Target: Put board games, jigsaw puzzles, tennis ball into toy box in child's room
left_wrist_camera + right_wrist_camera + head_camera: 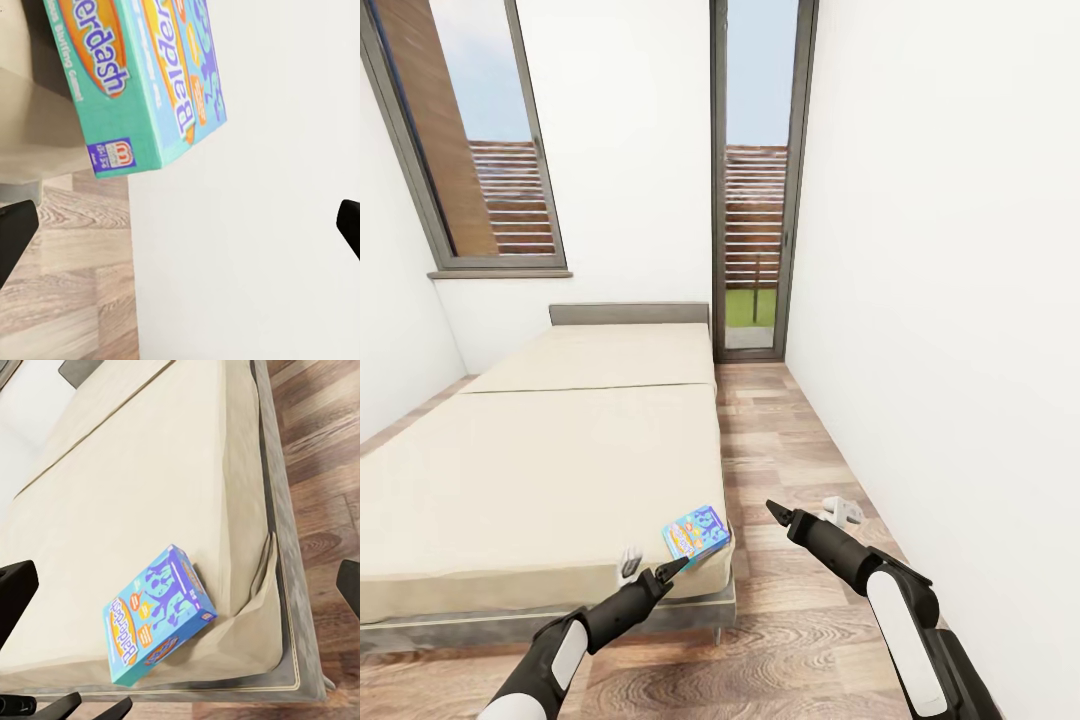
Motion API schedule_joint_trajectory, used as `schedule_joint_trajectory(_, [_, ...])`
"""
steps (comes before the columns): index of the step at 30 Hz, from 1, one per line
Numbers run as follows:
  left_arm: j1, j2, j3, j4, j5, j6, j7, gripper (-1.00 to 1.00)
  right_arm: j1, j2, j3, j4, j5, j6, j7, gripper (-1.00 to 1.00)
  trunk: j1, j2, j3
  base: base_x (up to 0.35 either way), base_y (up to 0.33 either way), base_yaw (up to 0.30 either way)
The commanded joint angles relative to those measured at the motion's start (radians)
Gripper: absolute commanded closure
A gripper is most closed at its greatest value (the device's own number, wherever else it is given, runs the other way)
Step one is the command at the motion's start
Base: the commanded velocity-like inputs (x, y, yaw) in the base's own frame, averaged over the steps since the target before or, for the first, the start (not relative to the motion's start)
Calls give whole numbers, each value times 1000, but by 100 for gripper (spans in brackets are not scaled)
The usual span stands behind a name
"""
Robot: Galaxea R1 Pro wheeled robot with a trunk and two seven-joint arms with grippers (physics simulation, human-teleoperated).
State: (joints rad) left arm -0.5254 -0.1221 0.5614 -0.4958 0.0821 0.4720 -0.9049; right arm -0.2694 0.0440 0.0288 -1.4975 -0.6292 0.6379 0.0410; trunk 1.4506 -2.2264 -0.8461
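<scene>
The blue game box (697,533) lies flat on the bed (540,470), right at the near corner, the one closest to the strip of wood floor (780,440) beside the bed. In the right wrist view the game box (157,615) sits printed face up, just inside the mattress edge where the cover bunches into a fold. That spot is prob why the robot has pulled up at the bed's foot: the box is w/in arm's reach from there, no leaning over the mattress needed.

Long axis: it runs diagonal to the bed's edges, one short end pointing toward the long side by the floor strip, the other toward the foot edge and away from that side. So the grab likely needs a wrist turn to close across the narrow width, not the length.

Left gripper (665,572) hangs just off the box's near corner, tip close to it, not clearly touching. In the left wrist view the game box (142,82) looms very near, and the two dark fingertips (15,240) stand wide apart w/ nothing between them. So open, lined up for a reach, I'd say.

Right gripper (778,513) hovers over the floor beside the bed, apart from the box. Its fingertips (16,596) also sit spread wide in its own view, empty. It looks parked, or ready to help steady.
</scene>
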Motion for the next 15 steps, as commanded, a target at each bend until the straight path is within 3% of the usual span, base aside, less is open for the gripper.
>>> schedule_joint_trajectory(1, [-1, -1, 6, 0, 0, 7, -3, -100, -1, 0, -1, -1, 2, 5, 3, -100, 0, 0, -1, 0, 0, 0])
schedule_joint_trajectory(15, [-1, -6, 14, 67, 1, -111, -2, -100, -1, 0, -1, -1, 2, 5, 3, -100, 0, 0, -1, 0, 0, 0])
